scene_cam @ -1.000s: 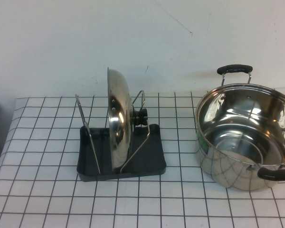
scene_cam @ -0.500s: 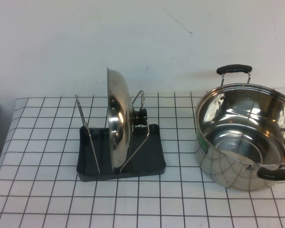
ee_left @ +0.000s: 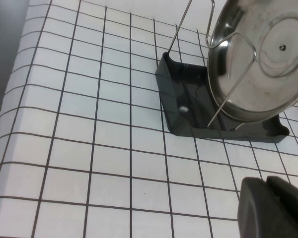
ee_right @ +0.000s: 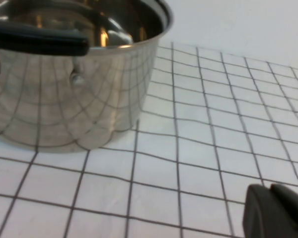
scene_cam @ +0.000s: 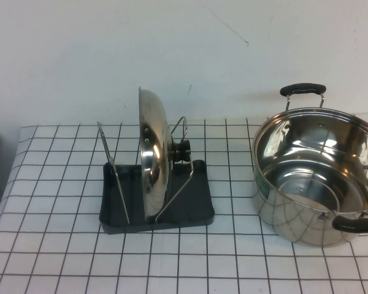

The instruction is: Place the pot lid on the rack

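Nothing has shifted over the last second: I see the pot lid [scene_cam: 152, 156] standing upright in the rack [scene_cam: 196, 208], released, so the task looks done; left claw [ee_left: 275, 208] and right claw [ee_right: 278, 212] hang back over the worktop [scene_cam: 61, 245], and both are shut, empty

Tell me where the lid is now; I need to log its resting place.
The lid stands on edge in the rack, left of centre in the high view, well left of the pot; no gripper is near it.

We see a table [scene_cam: 61, 245] covered in white cloth with a black grid. The dark rack [scene_cam: 196, 211] sits directly on it near the middle, toward the back edge, and a steel pot [scene_cam: 319, 177] stands well apart at the right edge
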Motion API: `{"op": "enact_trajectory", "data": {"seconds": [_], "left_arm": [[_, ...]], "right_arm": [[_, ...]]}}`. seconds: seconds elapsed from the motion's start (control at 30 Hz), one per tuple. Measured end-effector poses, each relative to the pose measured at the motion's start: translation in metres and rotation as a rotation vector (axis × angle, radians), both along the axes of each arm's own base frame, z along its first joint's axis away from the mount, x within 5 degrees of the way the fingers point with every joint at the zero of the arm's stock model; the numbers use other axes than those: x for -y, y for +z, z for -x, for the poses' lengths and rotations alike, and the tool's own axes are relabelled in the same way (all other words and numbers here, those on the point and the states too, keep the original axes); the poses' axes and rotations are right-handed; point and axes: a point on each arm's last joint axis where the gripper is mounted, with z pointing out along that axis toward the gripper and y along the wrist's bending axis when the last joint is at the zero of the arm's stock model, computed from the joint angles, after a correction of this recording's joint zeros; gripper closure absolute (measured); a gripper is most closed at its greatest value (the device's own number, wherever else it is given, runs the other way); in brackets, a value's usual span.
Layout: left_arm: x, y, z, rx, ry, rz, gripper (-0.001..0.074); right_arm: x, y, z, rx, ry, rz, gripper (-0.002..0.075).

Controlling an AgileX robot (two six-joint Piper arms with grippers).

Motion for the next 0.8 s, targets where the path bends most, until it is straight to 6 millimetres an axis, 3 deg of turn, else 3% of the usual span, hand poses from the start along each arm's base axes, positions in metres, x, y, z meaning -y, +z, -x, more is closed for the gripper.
{"op": "enact_trajectory", "data": {"seconds": [0.2,0.8], "left_arm": [[0.0,0.0,0.0,0.0,0.001,0.002,0.0736],[0.0,0.0,0.0,0.0,0.001,0.002,0.0736]], "right_arm": [[-0.0057,-0.0019,0.0008,-0.022,0.09,-0.057,0.0727],[-0.006,-0.0023,0.001,-0.026,0.093,-0.07,0.0727]]}}
